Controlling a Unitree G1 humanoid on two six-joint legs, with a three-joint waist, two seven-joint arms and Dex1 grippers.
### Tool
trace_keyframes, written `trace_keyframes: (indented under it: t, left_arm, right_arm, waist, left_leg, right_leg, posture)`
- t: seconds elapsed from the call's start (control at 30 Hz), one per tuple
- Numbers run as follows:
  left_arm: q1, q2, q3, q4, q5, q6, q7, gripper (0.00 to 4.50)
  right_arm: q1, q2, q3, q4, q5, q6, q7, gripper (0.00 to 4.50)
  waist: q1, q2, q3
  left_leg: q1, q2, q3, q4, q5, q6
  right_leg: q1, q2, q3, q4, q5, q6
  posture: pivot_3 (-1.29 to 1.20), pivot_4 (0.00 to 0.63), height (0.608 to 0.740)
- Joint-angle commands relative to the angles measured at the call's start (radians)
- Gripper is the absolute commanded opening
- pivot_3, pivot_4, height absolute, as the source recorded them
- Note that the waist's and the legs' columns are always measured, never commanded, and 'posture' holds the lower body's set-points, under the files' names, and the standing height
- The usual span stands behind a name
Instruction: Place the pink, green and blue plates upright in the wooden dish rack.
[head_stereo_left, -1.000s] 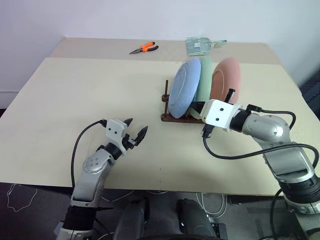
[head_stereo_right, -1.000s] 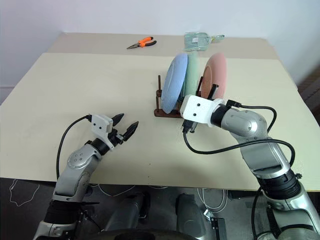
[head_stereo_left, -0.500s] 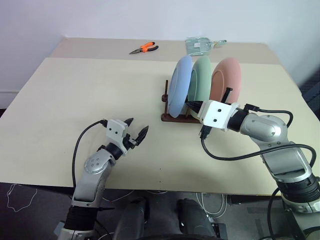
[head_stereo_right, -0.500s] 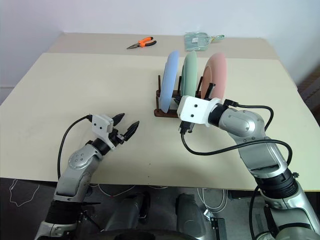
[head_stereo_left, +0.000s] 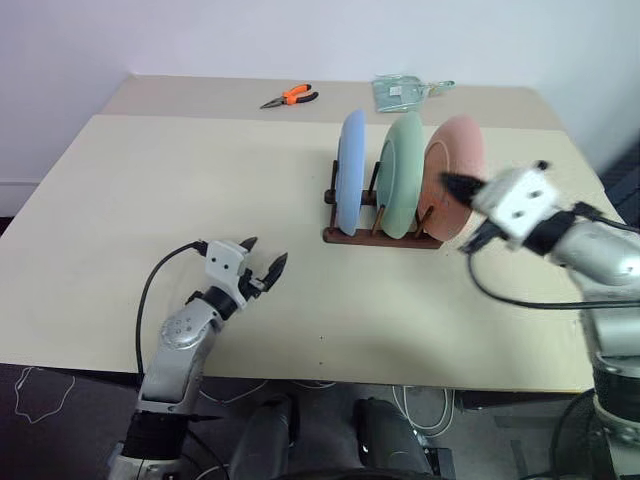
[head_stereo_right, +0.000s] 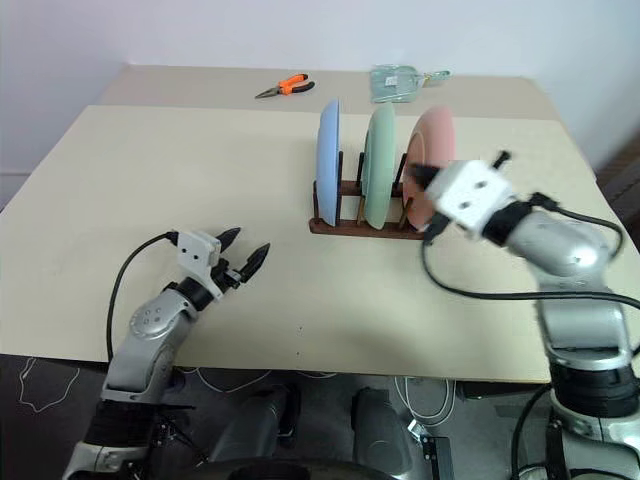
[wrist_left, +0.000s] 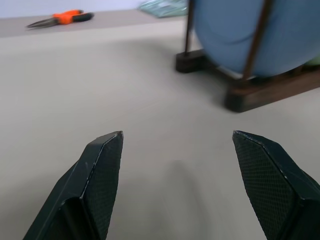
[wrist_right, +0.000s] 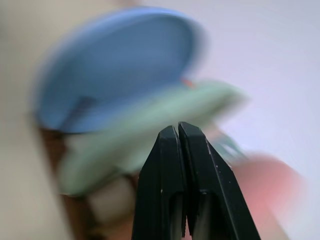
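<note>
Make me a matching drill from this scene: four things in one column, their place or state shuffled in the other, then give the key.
Things:
1. blue plate
2. pink plate
3. orange pliers
4. left tool

Places or states:
A. lying flat near the table's far edge
B. open, holding nothing, hovering over the near part of the table
C. upright at the rack end nearest the left arm
D. upright at the rack end nearest the right arm

Pairs: 1-C, 2-D, 3-A, 4-B. The green plate stands between the blue and pink ones in the wooden dish rack.
</note>
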Motion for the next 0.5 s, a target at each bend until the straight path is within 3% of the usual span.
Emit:
trace_keyframes:
  t: [0.03, 0.17, 0.37, 0.5]
  left_arm:
    - [-0.025, 0.050, 0.072, 0.046, 0.025, -0.050, 0.017, 3.59]
    - [-0.029, 0.088, 0.102, 0.090, 0.035, -0.073, 0.023, 3.59]
    - [0.015, 0.095, 0.108, 0.095, 0.058, -0.076, 0.051, 3.59]
    - [0.049, 0.090, 0.104, 0.070, 0.059, -0.069, 0.061, 3.59]
  right_arm:
    - [0.050, 0.027, -0.159, 0.071, 0.067, -0.059, -0.049, 0.04]
    - [0.098, 0.058, -0.201, 0.158, 0.082, -0.097, -0.094, 0.04]
    - [0.197, 0.107, -0.071, 0.287, 0.018, -0.160, -0.104, 0.04]
    - [0.184, 0.138, -0.019, 0.387, 0.005, -0.209, -0.132, 0.04]
  waist:
    - [-0.002, 0.000, 0.000]
    - [-0.006, 0.001, 0.000]
    - [-0.007, 0.002, -0.001]
    - [-0.008, 0.005, -0.002]
  left_leg:
    - [0.000, 0.000, 0.000, 0.000, 0.000, 0.000]
    - [0.000, 0.000, 0.001, 0.000, 0.000, 0.000]
    - [0.001, 0.000, 0.001, 0.000, 0.000, 0.000]
    - [0.001, 0.000, 0.001, 0.001, 0.000, 0.000]
  right_leg:
    - [0.000, 0.000, 0.000, 0.000, 0.000, 0.000]
    - [0.000, 0.000, 0.001, 0.001, 0.000, 0.000]
    - [0.000, 0.000, 0.001, 0.001, 0.000, 0.000]
    - [0.000, 0.000, 0.001, 0.002, 0.000, 0.000]
  posture:
    - [0.00, 0.150, 0.738]
    - [0.00, 0.150, 0.738]
    - [0.00, 0.150, 0.738]
    - [0.00, 0.150, 0.738]
